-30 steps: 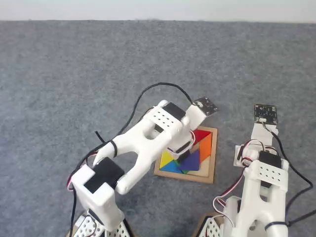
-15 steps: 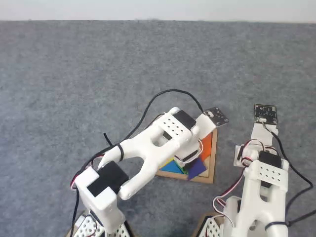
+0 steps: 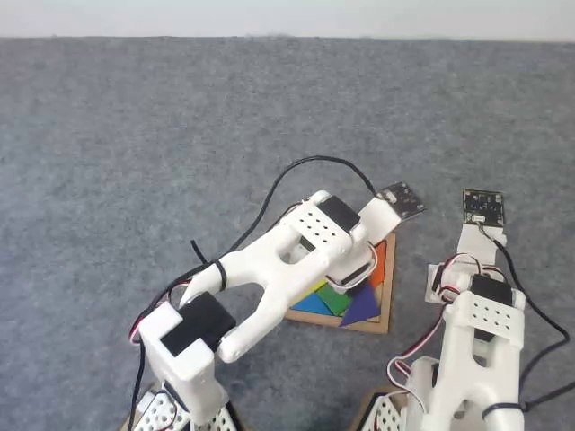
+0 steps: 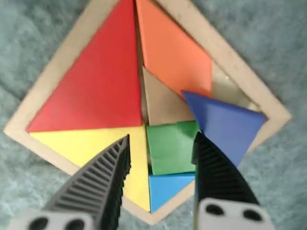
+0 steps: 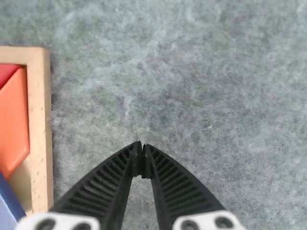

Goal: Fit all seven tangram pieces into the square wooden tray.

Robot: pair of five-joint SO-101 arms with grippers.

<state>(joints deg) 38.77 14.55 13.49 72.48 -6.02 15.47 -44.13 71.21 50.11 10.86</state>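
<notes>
1. Two arms, high view: left arm [image 3: 287,260] hangs over the tray [image 3: 389,296] on the table [image 3: 135,135]. The dark blue triangle [image 3: 363,305] lies askew at one corner, likely unseated.
2. Left wrist view: left gripper [image 4: 162,139] fingers wide apart, gripping nothing, astride the green square [image 4: 170,146]. A bare triangular gap [image 4: 160,103] waits.
3. Right wrist view: right gripper [image 5: 142,160] fingers pressed together, empty, parked beside the tray rim, clear of the work.

Premises are presenting as a robotics lab or test bench. Grey carpet-like matting [image 3: 135,135] is covering the whole worktop [image 3: 467,108], lying beneath and all around both sets of jaws. The white plastic left arm [image 3: 269,260] and right arm [image 3: 481,332] are carrying exposed black cable [image 3: 314,160] and a bare camera board [image 3: 482,206]. A plain pale wall [image 3: 287,18] is bordering the worktop well beyond the jaws.
</notes>
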